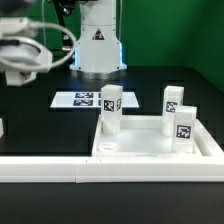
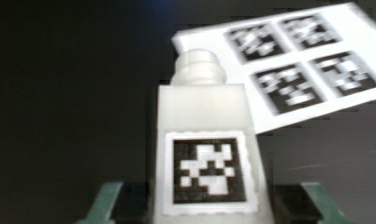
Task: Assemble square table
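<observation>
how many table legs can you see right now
4. On the table top: left leg, back right leg, front right leg, sides per the exterior view. The fourth leg is in the gripper. Others may be hidden.

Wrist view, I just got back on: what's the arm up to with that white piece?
The end effector has a white tagged table leg between its fingers, threaded tip pointing away, with the marker board behind it. In the exterior view, the square table top lies on the black table with three legs standing on it: one at the exterior view's left, two at its right. The arm itself is blurred there.
</observation>
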`<state>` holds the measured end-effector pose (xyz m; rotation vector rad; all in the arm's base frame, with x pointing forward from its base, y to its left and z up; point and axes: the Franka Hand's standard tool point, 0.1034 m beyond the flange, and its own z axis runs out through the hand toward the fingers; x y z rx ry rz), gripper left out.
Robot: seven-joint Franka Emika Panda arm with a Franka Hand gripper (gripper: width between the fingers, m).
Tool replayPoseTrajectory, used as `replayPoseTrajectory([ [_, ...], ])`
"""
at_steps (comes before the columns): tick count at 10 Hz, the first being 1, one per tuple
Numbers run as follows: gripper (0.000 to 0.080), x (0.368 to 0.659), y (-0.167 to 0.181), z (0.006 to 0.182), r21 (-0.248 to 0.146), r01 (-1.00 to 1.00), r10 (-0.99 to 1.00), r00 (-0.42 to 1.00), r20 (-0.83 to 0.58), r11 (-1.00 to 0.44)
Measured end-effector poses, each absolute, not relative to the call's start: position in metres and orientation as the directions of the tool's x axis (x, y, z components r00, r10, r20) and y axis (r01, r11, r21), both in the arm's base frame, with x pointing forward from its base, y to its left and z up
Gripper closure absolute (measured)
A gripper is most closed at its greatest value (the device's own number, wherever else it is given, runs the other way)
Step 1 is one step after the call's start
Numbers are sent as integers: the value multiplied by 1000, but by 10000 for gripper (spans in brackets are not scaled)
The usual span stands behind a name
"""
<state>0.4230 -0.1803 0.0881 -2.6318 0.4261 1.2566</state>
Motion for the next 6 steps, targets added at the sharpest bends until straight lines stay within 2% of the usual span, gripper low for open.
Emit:
replayPoseTrajectory([
  [3, 509, 434, -181, 85, -36, -328, -212, 688, -694, -944],
  [4, 509, 454, -164, 96, 3, -347, -271, 727, -631, -938],
  [5, 509, 479, -133, 115, 32, -352, -302, 750, -589, -936],
  [6, 509, 511, -110, 127, 66, -369, -351, 794, -497, -927],
])
